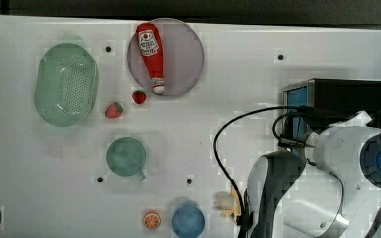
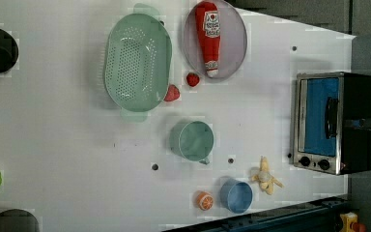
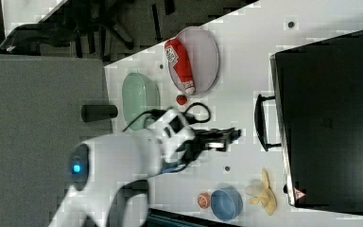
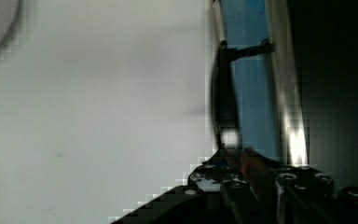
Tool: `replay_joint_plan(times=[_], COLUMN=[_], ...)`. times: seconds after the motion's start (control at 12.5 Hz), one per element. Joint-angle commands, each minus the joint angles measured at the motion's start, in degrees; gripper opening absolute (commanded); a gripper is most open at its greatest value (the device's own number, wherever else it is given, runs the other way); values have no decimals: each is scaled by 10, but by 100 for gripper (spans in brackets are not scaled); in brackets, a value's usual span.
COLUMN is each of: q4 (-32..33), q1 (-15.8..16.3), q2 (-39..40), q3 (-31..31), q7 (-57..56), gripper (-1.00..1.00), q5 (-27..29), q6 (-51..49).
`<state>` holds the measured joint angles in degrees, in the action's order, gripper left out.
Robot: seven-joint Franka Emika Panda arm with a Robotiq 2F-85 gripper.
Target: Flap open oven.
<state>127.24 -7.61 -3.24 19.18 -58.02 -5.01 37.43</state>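
Boxy black oven (image 2: 335, 123) with silver front frame, blue glass door shut, black bar handle (image 2: 331, 117) and two dark knobs, sits at the left view's right edge of the white table (image 2: 67, 145), close to the table edge. White arm's gripper (image 3: 227, 137) is level with the handle in the right view, just short of it with a gap of table between; in the wrist view the black fingers (image 4: 233, 196) sit right under the handle's end. Jaws look nearly closed with nothing between them; whether they touch the bar I can't tell. Rest is smooth plastic stuff: perforated oval green colander (image 2: 137, 63), round grey plate (image 2: 234, 43) carrying a red ketchup bottle (image 2: 210, 36), two strawberries (image 2: 192, 79) beside the plate, green cup (image 2: 193, 141), blue bowl (image 2: 236, 195), orange half (image 2: 204, 200), peeled banana (image 2: 266, 178) near the oven's knob end. Wide bare table between the cup and the oven front; room for the door to drop.
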Motion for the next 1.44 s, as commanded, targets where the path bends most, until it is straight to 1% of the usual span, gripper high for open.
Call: replay_joint_plan(times=[0.08, 0.16, 0.56, 1.04, 1.2, 1.44], q4=[6, 8, 10, 15, 18, 26], q1=[1, 1, 1, 7, 16, 31], q2=[23, 37, 97, 117, 118, 119], q3=[22, 27, 33, 20, 12, -8], q7=[-93, -93, -93, -84, -72, 41], gripper=[-65, -65, -65, -65, -65, -65], q5=[1, 1, 1, -1, -29, -127], q6=[85, 102, 115, 133, 132, 129])
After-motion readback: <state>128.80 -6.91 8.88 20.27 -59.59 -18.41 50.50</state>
